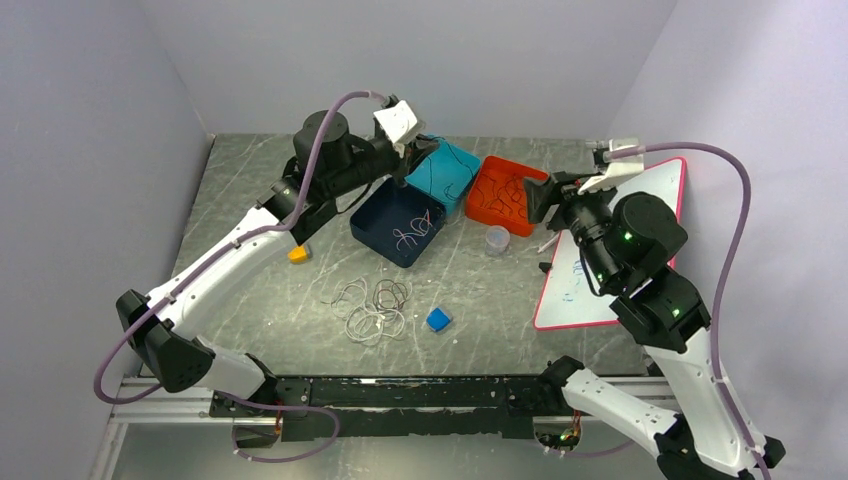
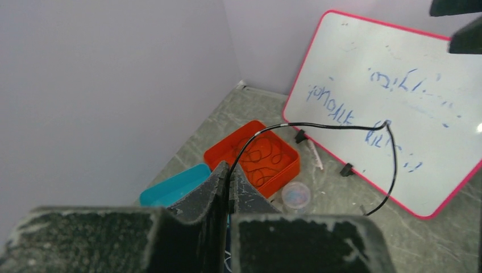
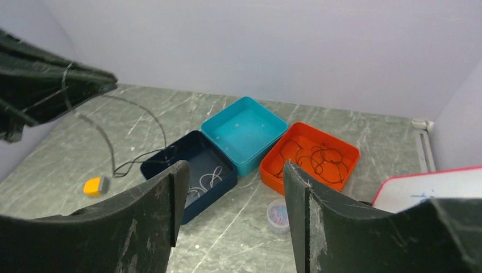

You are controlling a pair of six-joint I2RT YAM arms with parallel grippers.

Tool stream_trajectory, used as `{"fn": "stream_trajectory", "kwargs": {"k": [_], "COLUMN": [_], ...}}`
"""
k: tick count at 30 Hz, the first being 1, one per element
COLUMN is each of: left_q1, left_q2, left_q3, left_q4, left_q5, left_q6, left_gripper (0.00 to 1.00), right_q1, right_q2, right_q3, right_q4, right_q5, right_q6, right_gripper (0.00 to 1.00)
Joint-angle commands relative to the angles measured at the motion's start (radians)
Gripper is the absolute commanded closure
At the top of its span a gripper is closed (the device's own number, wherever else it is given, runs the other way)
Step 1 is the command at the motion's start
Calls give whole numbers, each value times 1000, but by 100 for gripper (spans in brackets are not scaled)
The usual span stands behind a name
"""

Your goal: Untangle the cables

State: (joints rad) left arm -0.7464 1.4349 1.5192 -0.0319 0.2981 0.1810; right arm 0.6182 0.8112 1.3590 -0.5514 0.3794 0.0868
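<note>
nearest the bases: loose cables (image 1: 375, 305) in a pile of overlapping loops on the table (image 1: 250, 200), grey and black mixed, not separated yet. blue block (image 1: 438, 319) just right of the pile, yellow block (image 1: 299, 254) up-left of it. further out, three bins in a row: navy bin (image 1: 378, 247) with a whitish cable (image 1: 418, 232) in it, teal bin (image 1: 460, 185), orange bin (image 1: 478, 183) with black loops inside. left gripper (image 2: 229, 173) is up over the bins, clamped tight on a black cable (image 2: 318, 125) at one spot; the rest of it arcs free and hangs down. right gripper (image 3: 234, 168) has its jaws apart, nothing between them, facing the bins. risks: thin cord in a single pinch can slip out. the dangling tail hangs near the navy bin, so a sideways swing could hook its rim or the whitish cable and re-tangle. it could also drop in the wrong bin.
</note>
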Motion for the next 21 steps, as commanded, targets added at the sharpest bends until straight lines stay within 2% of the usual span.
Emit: {"fn": "stream_trajectory", "kwargs": {"k": [1, 5, 11, 16, 21], "left_q1": [-5, -5, -5, -7, -26], "left_q2": [-10, -11, -20, -35, -49], "left_q3": [53, 62, 33, 20, 32], "left_q4": [-56, -66, -73, -107, -181], "left_q5": [-78, -66, -74, -98, -61], "left_q6": [66, 84, 139, 228, 351], "left_gripper": [93, 93, 93, 93, 93], "right_q1": [-3, -3, -3, -3, -3], "right_q2": [14, 30, 75, 112, 168], "right_q3": [12, -24, -18, 49, 89], "right_q4": [-22, 37, 159, 141, 93], "right_q5": [-198, -413, -614, -634, -578], "right_q6": [-62, -50, -20, -29, -10], "right_gripper": [35, 35, 36, 41, 45]}}
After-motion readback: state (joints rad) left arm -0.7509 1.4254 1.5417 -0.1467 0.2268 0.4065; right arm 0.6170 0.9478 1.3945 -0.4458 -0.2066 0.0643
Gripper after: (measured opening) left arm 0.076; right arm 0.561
